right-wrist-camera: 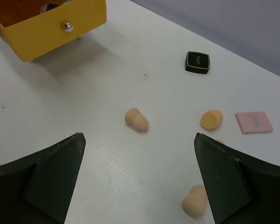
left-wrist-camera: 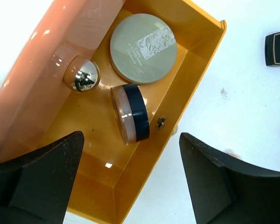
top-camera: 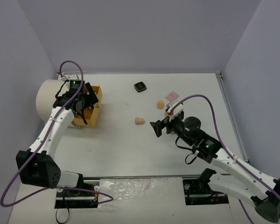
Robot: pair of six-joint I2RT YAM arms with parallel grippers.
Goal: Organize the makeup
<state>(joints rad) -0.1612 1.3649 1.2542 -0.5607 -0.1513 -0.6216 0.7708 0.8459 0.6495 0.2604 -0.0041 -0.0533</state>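
My left gripper (left-wrist-camera: pixel 131 135) hangs open over the yellow drawer (left-wrist-camera: pixel 130 186), holding nothing. In the drawer lie a pale green disc (left-wrist-camera: pixel 143 48), a dark round compact (left-wrist-camera: pixel 130 113) tipped on its edge, and a shiny gold round cap (left-wrist-camera: pixel 82 73). My right gripper (right-wrist-camera: pixel 139 136) is open above the table, with one peach sponge (right-wrist-camera: pixel 136 120) just ahead of it. Another sponge (right-wrist-camera: pixel 211 119) and a third (right-wrist-camera: pixel 195 200) lie to its right. Further off are a black square compact (right-wrist-camera: pixel 197 62) and a pink square pad (right-wrist-camera: pixel 254 122).
The large cream cylinder (top-camera: pixel 49 98) stands at the far left, with the yellow drawer (top-camera: pixel 91 109) pulled out of its front. The left gripper (top-camera: pixel 81 106) sits over it and the right gripper (top-camera: pixel 155 127) is mid-table. Walls close the table's back and sides.
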